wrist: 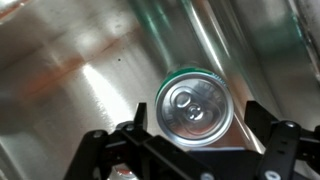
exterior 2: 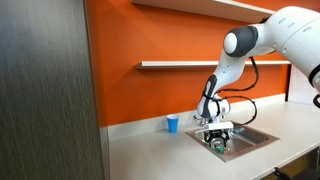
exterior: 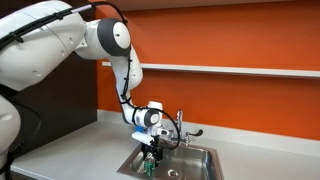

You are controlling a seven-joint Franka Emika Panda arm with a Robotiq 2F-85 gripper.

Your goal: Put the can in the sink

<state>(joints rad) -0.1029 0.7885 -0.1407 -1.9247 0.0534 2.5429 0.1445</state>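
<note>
Can: the green drink can (wrist: 193,108) stands upright, low inside the sink (exterior: 196,166), toward its left side in an exterior view.
Pincer: the gripper (exterior: 151,150) reaches down into the basin. Its two fingers (wrist: 141,128) are wide open on the can's left and right sides, so it is not holding the can.
Bottom of can: I cannot tell if it touches the sink floor.
How the can feels: likely light, with thin metal walls that dent if squeezed hard. The round sides are smooth and slippery.
Where to hold: around the middle of the sides, not the silvery top.
Nearby: the faucet (exterior: 180,122) is at the far rim. A blue cup (exterior 2: 173,123) sits on the counter (exterior 2: 150,150), well apart.
</note>
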